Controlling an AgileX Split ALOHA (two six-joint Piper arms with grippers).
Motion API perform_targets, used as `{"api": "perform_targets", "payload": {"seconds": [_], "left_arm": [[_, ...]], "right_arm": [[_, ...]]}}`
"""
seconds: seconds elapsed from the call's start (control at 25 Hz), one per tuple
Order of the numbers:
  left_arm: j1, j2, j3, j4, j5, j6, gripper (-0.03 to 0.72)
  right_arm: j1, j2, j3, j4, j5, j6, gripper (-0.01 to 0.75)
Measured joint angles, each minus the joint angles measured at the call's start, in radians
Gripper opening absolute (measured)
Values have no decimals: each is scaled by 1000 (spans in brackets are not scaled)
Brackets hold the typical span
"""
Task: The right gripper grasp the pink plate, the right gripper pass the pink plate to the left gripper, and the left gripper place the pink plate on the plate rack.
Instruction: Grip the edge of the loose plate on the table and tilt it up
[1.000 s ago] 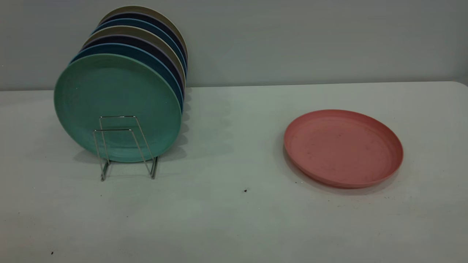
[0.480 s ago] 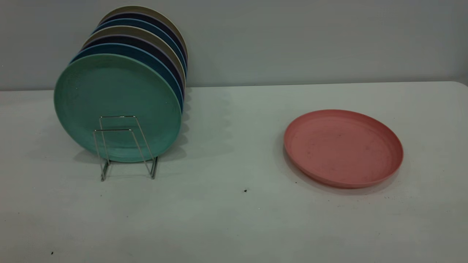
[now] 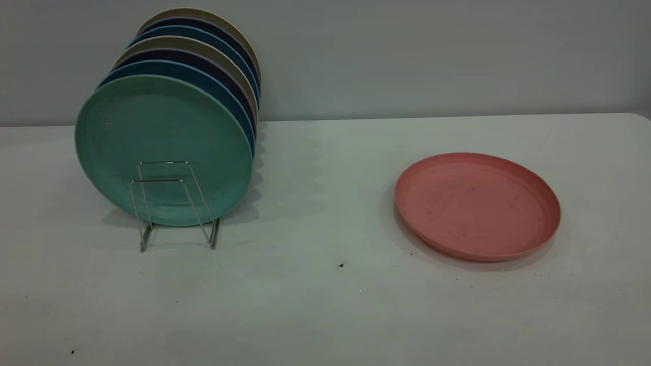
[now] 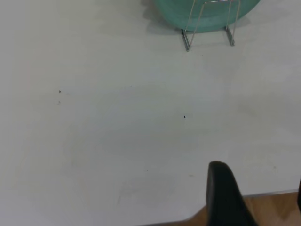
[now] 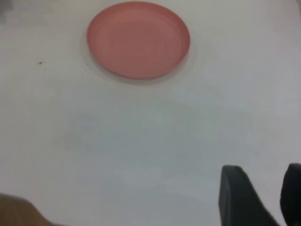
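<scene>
The pink plate (image 3: 477, 205) lies flat on the white table at the right; it also shows in the right wrist view (image 5: 138, 39). The plate rack (image 3: 175, 203) stands at the left, with its two front wire loops free; its front end shows in the left wrist view (image 4: 208, 28). My right gripper (image 5: 262, 167) is open and empty, well short of the pink plate. My left gripper (image 4: 257, 175) is open and empty over the table's near edge, far from the rack. Neither gripper shows in the exterior view.
A teal-green plate (image 3: 163, 147) stands upright in the rack, with several blue, dark and beige plates (image 3: 224, 76) behind it. The table (image 3: 325, 305) ends at a grey wall behind; its near edge shows over brown floor (image 4: 273, 207).
</scene>
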Motion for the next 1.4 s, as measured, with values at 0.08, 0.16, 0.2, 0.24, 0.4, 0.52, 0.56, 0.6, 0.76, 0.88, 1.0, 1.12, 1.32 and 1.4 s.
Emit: {"api": "perform_targets", "payload": {"seconds": [0.08, 0.16, 0.2, 0.24, 0.4, 0.52, 0.56, 0.6, 0.76, 0.88, 1.0, 1.12, 1.32, 1.4], "left_arm": [[0, 0, 0, 0, 0, 0, 404], [0, 0, 0, -1, 0, 0, 404], [0, 0, 0, -1, 0, 0, 404], [0, 0, 0, -1, 0, 0, 404], [0, 0, -4, -5, -14, 1, 404], [0, 14, -16, 1, -101, 4, 404], [0, 31, -18, 0, -135, 4, 404], [0, 61, -19, -3, -164, 4, 404], [0, 237, -19, -66, -250, 11, 409], [0, 378, -19, -174, -347, 77, 432], [0, 518, -19, -330, -433, 203, 458], [0, 665, -19, -518, -470, 370, 472], [0, 891, -27, -794, -487, 639, 472], [0, 968, -50, -860, -487, 705, 472]], "right_arm": [[0, 0, 0, 0, 0, 0, 239], [0, 0, 0, 0, 0, 0, 239], [0, 0, 0, 0, 0, 0, 239], [0, 0, 0, 0, 0, 0, 239], [0, 0, -5, -2, -18, -6, 239], [0, 18, -18, 1, -90, -17, 240], [0, 40, -20, 5, -120, -19, 244], [0, 64, -22, 10, -144, -20, 252], [0, 216, -22, 52, -218, -30, 321], [0, 343, -22, 113, -296, -63, 376], [0, 489, -22, 199, -379, -127, 397], [0, 631, -22, 326, -442, -244, 402], [0, 858, -40, 571, -488, -484, 402], [0, 964, -76, 639, -486, -550, 402]]}}
